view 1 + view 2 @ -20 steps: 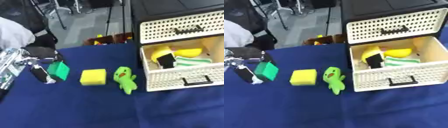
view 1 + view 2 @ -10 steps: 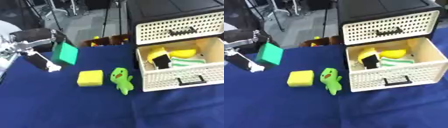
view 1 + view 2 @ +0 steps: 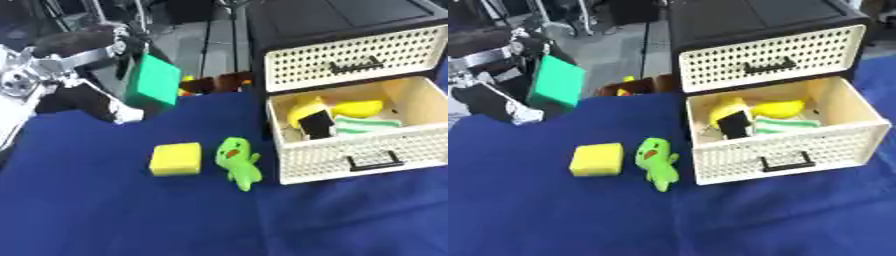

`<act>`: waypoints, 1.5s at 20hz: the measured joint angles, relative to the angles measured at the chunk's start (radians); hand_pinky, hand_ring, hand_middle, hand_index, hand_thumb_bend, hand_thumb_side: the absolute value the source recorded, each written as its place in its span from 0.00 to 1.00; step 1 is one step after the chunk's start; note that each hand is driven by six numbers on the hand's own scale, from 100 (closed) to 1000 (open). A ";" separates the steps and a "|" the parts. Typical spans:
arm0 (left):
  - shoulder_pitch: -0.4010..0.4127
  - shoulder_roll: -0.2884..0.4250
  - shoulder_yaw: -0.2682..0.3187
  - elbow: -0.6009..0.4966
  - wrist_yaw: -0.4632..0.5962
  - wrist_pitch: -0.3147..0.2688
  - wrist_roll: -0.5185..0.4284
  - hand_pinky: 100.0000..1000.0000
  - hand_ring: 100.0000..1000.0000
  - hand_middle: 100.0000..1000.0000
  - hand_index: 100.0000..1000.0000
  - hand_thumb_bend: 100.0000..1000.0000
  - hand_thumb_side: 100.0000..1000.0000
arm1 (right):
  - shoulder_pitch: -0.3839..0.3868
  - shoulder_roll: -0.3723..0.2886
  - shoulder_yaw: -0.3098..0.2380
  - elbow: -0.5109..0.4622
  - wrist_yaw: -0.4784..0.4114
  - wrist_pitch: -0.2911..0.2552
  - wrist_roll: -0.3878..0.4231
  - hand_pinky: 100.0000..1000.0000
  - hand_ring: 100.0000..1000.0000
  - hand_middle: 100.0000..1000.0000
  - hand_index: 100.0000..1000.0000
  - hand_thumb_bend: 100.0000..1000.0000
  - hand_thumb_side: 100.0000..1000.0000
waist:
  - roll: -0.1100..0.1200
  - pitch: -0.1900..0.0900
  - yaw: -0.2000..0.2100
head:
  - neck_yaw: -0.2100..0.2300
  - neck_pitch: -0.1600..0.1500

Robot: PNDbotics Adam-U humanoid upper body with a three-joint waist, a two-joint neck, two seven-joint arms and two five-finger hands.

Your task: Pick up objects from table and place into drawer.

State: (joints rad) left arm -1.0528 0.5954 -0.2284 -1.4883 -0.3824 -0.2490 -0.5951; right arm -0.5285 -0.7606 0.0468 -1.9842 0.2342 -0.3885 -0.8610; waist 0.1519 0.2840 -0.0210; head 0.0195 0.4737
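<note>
While above the table (image 3: 105, 215), green block (image 3: 152, 81) in left hand (image 3: 83, 95)

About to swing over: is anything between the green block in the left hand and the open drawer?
Nothing visible blocks it. The left hand holds the green block up above the table; the yellow sponge and green plush toy lie low beneath the way to the open drawer.
</note>
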 measured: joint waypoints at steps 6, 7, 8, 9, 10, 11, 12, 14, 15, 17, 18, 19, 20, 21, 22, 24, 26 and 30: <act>-0.053 -0.084 -0.009 0.022 0.056 0.064 0.059 0.29 0.50 0.44 0.62 0.00 0.32 | -0.009 0.009 0.000 0.000 -0.013 0.000 0.000 0.41 0.50 0.43 0.76 0.00 0.95 | 0.001 0.000 -0.010 | 0.001 0.000; -0.061 -0.099 -0.011 0.030 0.065 0.079 0.075 0.29 0.50 0.44 0.62 0.00 0.32 | -0.009 0.010 0.000 0.000 -0.016 0.000 0.000 0.41 0.50 0.43 0.76 0.00 0.95 | 0.002 0.000 -0.014 | 0.002 0.000; -0.068 -0.113 -0.014 0.038 0.074 0.094 0.091 0.28 0.50 0.44 0.62 0.00 0.32 | -0.011 0.010 0.000 0.000 -0.017 0.000 0.000 0.41 0.50 0.43 0.76 0.00 0.95 | 0.003 0.000 -0.017 | 0.004 0.000; -0.073 -0.126 -0.016 0.047 0.083 0.108 0.106 0.28 0.49 0.44 0.62 0.00 0.33 | -0.014 0.010 0.001 0.000 -0.019 0.000 0.000 0.41 0.50 0.43 0.76 0.00 0.95 | 0.004 0.000 -0.021 | 0.005 0.000; -0.080 -0.141 -0.020 0.056 0.094 0.121 0.121 0.28 0.49 0.44 0.62 0.00 0.33 | -0.018 0.011 0.001 0.000 -0.021 0.000 0.000 0.41 0.50 0.43 0.76 0.00 0.95 | 0.005 0.000 -0.025 | 0.005 0.000; -0.086 -0.154 -0.023 0.064 0.105 0.132 0.135 0.28 0.49 0.43 0.62 0.00 0.33 | -0.019 0.012 0.002 0.000 -0.023 0.000 0.000 0.41 0.50 0.43 0.76 0.00 0.95 | 0.006 0.000 -0.029 | 0.006 0.000; -0.092 -0.166 -0.027 0.071 0.115 0.142 0.147 0.27 0.49 0.43 0.62 0.00 0.34 | -0.022 0.015 0.002 0.000 -0.025 0.000 0.000 0.41 0.50 0.43 0.76 0.00 0.96 | 0.008 0.000 -0.031 | 0.006 0.000; -0.102 -0.186 -0.032 0.080 0.135 0.159 0.169 0.27 0.49 0.43 0.62 0.00 0.34 | -0.026 0.017 0.002 0.000 -0.026 0.000 0.000 0.41 0.49 0.42 0.76 0.00 0.96 | 0.010 0.000 -0.034 | 0.006 0.000; -0.106 -0.196 -0.034 0.082 0.144 0.167 0.180 0.27 0.49 0.43 0.62 0.00 0.34 | -0.026 0.017 0.002 0.000 -0.026 0.001 0.000 0.41 0.49 0.42 0.76 0.00 0.96 | 0.012 0.000 -0.035 | 0.006 0.000; -0.114 -0.212 -0.038 0.086 0.158 0.182 0.197 0.26 0.48 0.42 0.61 0.00 0.35 | -0.030 0.019 0.003 0.000 -0.028 0.001 0.000 0.41 0.49 0.42 0.76 0.00 0.96 | 0.016 0.000 -0.040 | 0.007 0.000; -0.118 -0.221 -0.040 0.088 0.166 0.189 0.205 0.26 0.48 0.42 0.61 0.00 0.35 | -0.032 0.019 0.003 0.000 -0.030 0.001 0.000 0.41 0.49 0.42 0.76 0.00 0.96 | 0.017 0.000 -0.043 | 0.007 0.000; -0.120 -0.230 -0.041 0.092 0.174 0.196 0.213 0.26 0.48 0.42 0.61 0.00 0.35 | -0.035 0.020 0.003 0.000 -0.031 0.001 0.001 0.41 0.49 0.42 0.76 0.00 0.96 | 0.018 0.000 -0.043 | 0.007 0.000; -0.121 -0.236 -0.043 0.095 0.182 0.202 0.219 0.25 0.48 0.42 0.61 0.00 0.36 | -0.035 0.021 0.003 0.000 -0.033 0.001 0.001 0.41 0.49 0.42 0.76 0.00 0.96 | 0.019 0.000 -0.043 | 0.007 0.000; -0.123 -0.243 -0.046 0.099 0.190 0.208 0.225 0.25 0.48 0.42 0.61 0.00 0.36 | -0.035 0.023 0.003 0.000 -0.034 0.001 0.001 0.41 0.49 0.42 0.76 0.00 0.96 | 0.019 0.001 -0.043 | 0.008 0.000; -0.126 -0.250 -0.047 0.103 0.199 0.213 0.230 0.25 0.48 0.42 0.61 0.00 0.37 | -0.036 0.026 0.003 0.000 -0.034 0.002 0.001 0.41 0.49 0.42 0.76 0.00 0.96 | 0.019 0.002 -0.042 | 0.009 0.000; -0.130 -0.265 -0.050 0.113 0.221 0.223 0.241 0.25 0.49 0.42 0.61 0.00 0.38 | -0.043 0.027 0.003 0.000 -0.035 0.002 0.002 0.41 0.50 0.42 0.76 0.00 0.96 | 0.020 0.004 -0.042 | 0.010 -0.001; -0.134 -0.282 -0.053 0.127 0.248 0.232 0.253 0.25 0.48 0.42 0.61 0.00 0.40 | -0.049 0.027 0.003 0.000 -0.038 0.003 0.002 0.41 0.50 0.42 0.76 0.00 0.96 | 0.023 0.008 -0.043 | 0.011 -0.002; -0.141 -0.315 -0.058 0.174 0.300 0.246 0.274 0.25 0.49 0.42 0.62 0.00 0.42 | -0.065 0.031 0.004 0.000 -0.042 0.004 0.003 0.41 0.49 0.42 0.76 0.00 0.96 | 0.035 0.016 -0.068 | 0.015 -0.005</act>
State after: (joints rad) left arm -1.1936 0.2800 -0.2868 -1.3142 -0.0819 -0.0030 -0.3214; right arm -0.5937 -0.7296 0.0509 -1.9842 0.1921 -0.3848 -0.8578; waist 0.1871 0.3001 -0.0889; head 0.0341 0.4690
